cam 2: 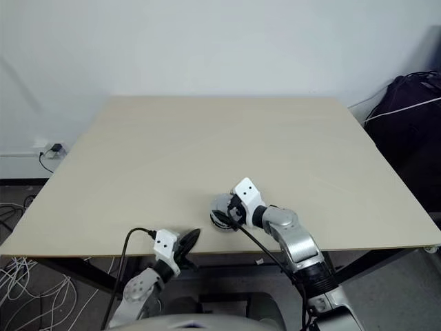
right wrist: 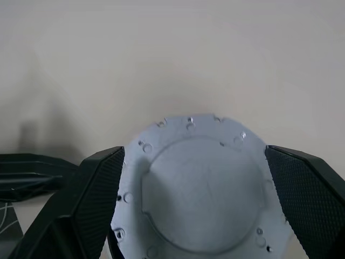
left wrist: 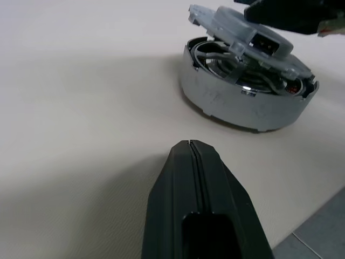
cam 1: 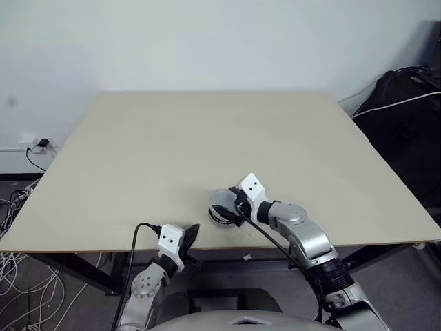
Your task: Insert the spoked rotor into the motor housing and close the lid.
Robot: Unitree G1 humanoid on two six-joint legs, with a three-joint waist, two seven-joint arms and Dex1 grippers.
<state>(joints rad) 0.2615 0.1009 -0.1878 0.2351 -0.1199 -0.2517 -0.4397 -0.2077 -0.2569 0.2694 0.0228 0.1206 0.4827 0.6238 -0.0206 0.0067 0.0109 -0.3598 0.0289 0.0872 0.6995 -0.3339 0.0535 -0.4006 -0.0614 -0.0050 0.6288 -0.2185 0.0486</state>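
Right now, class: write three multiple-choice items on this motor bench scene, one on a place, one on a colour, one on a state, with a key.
1. Where does the motor housing sit?
A. near the table's front edge
B. at the far edge
C. on the floor

2. What colour is the table?
A. beige
B. blue
C. black

3. How does the lid lie?
A. flat on the table
B. tilted on the housing
C. upright against the wall

Key: A, the head views place it near the front edge; A, a pale beige top; B, one side lifts above the rim between the right gripper fingers.
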